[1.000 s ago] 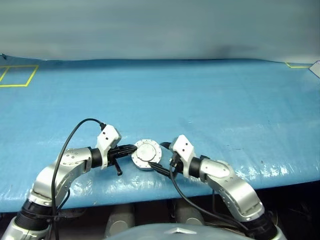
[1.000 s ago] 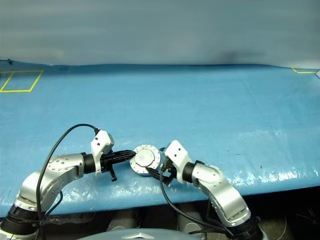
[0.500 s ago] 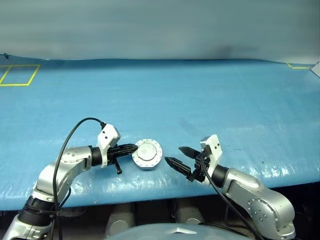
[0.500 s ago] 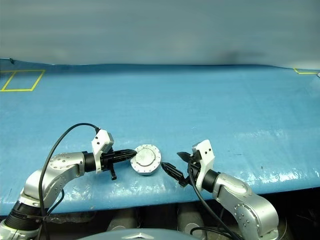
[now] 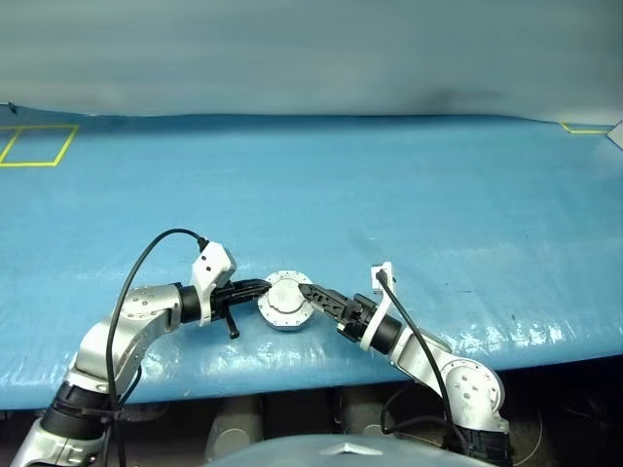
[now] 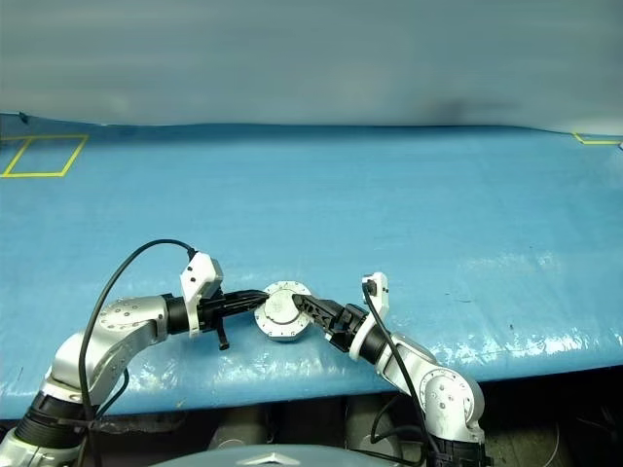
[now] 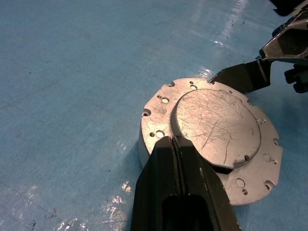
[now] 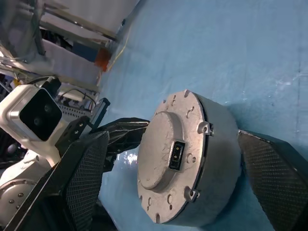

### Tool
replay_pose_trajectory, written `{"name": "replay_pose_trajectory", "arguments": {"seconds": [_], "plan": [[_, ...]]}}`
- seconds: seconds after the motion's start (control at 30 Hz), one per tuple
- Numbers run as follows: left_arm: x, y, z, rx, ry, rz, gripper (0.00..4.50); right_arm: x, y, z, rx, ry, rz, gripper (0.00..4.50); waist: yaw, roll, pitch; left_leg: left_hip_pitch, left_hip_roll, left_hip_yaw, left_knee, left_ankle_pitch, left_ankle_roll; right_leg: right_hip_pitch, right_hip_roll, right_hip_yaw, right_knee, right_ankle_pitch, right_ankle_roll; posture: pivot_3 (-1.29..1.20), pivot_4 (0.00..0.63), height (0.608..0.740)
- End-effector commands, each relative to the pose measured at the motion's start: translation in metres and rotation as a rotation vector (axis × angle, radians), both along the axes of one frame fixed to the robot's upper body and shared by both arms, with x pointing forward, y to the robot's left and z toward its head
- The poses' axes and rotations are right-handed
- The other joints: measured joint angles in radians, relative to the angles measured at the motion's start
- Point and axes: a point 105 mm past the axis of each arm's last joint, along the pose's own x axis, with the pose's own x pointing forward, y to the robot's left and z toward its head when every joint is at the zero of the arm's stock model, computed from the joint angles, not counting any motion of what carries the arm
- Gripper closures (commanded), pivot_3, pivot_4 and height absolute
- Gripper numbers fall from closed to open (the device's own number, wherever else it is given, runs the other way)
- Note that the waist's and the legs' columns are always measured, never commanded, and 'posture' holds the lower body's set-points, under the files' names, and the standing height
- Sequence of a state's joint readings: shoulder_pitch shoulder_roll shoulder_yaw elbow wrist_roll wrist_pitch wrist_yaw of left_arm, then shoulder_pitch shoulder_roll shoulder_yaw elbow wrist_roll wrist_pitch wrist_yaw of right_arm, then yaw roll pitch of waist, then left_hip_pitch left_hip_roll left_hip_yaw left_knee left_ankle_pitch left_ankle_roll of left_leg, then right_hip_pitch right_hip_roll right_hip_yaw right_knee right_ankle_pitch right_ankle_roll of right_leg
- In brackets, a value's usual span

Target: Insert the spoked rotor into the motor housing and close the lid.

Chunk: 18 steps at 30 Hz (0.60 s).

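Note:
The motor housing [image 5: 285,301] is a round silver cup standing on the blue table near its front edge. The lid [image 7: 216,126], plain scratched grey, lies flat on top of it. The spoked rotor is hidden. My left gripper [image 5: 261,287] is shut with nothing in it, and its joined fingertips [image 7: 172,140] rest against the lid's left edge. My right gripper [image 5: 305,295] comes in level from the right and is open. Its two mesh-padded fingers [image 8: 86,178] stand on either side of the housing [image 8: 192,159], apart from its wall.
A yellow tape square [image 5: 35,146] marks the table's far left and a yellow corner [image 5: 580,126] its far right. The table's front edge [image 5: 292,375] runs just below both arms. A black cable [image 5: 136,277] loops over my left forearm.
My right gripper left the housing, drew back to the right, rolled, and has come back to straddle it. The left gripper and the housing kept still.

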State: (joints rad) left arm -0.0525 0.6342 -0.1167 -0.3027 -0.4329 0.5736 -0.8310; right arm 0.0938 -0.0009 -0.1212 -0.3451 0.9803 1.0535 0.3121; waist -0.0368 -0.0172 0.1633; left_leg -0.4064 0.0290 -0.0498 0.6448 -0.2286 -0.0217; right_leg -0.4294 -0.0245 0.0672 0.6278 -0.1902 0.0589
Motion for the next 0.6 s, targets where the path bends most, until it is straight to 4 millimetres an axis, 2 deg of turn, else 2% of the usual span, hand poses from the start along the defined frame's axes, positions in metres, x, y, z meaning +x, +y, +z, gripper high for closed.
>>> {"name": "replay_pose_trajectory", "arguments": {"seconds": [0.03, 0.2, 0.6], "plan": [[-0.007, -0.002, -0.01, 0.008, 0.038, -0.016, 4.5, 0.0, 0.001, 0.005, 0.089, 0.038, 0.016, 0.01, 0.0, 0.0, 0.0, 0.0, 0.0, 0.0, 0.0, 0.0, 0.0, 0.0, 0.0, 0.0, 0.0, 0.0, 0.0, 0.0, 0.15, 0.74], [-0.007, -0.003, -0.01, 0.005, 0.038, -0.017, 4.5, -0.007, 0.002, -0.005, 0.123, 0.129, 0.055, 0.01, -0.001, 0.0, 0.0, 0.0, 0.0, 0.0, 0.0, 0.0, 0.0, 0.0, 0.0, 0.0, 0.0, 0.0, 0.0, 0.0, 0.15, 0.74], [-0.008, -0.004, -0.012, 0.002, 0.042, -0.022, 4.5, -0.018, 0.011, -0.007, 0.186, 0.202, 0.112, 0.01, -0.002, 0.001, 0.0, 0.0, 0.0, 0.0, 0.0, 0.0, 0.0, 0.0, 0.0, 0.0, 0.0, 0.0, 0.0, 0.0, 0.15, 0.74]]}}
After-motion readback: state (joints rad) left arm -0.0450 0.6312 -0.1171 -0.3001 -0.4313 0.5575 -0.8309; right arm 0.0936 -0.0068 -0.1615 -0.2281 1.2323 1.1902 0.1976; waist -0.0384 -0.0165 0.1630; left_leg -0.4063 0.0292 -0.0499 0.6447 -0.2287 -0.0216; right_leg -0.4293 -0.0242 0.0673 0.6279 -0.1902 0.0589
